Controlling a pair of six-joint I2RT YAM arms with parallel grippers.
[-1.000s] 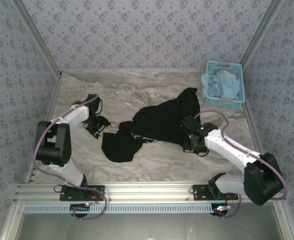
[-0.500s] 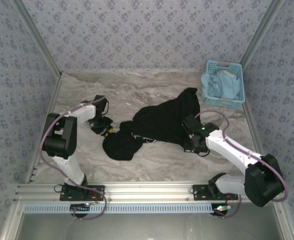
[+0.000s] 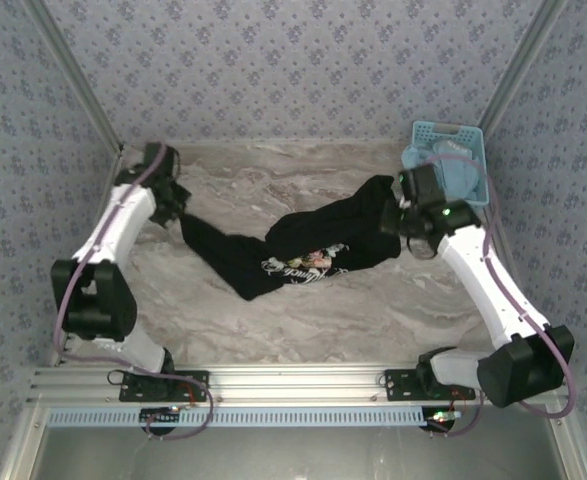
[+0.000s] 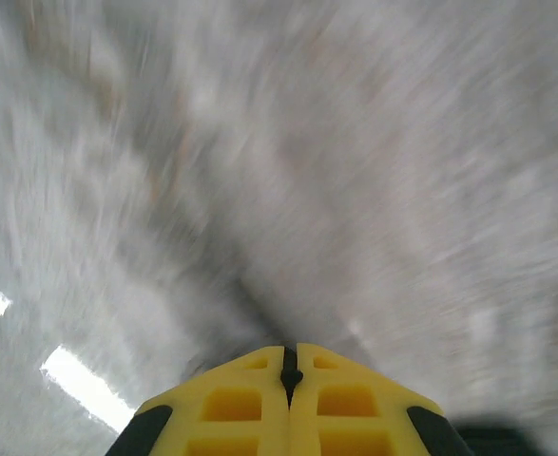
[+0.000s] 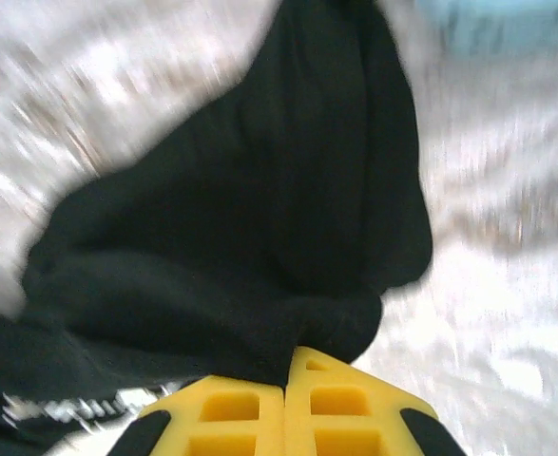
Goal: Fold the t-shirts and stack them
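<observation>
T-shirt (image 3: 313,240) lies stretched left-to-right (print up); left gripper (image 4: 289,356) and right gripper (image 5: 288,363) pinch its ends.

You get a sharp, evenly lit top view; both wrist views are motion-blurred, with glare patches on the table (image 4: 355,190).

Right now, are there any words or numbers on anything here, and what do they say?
White lettering on the black t-shirt, top view: too small to read.
The same lettering, right wrist view: too blurred to read.
Nothing else here carries words or numbers that can be read.
</observation>
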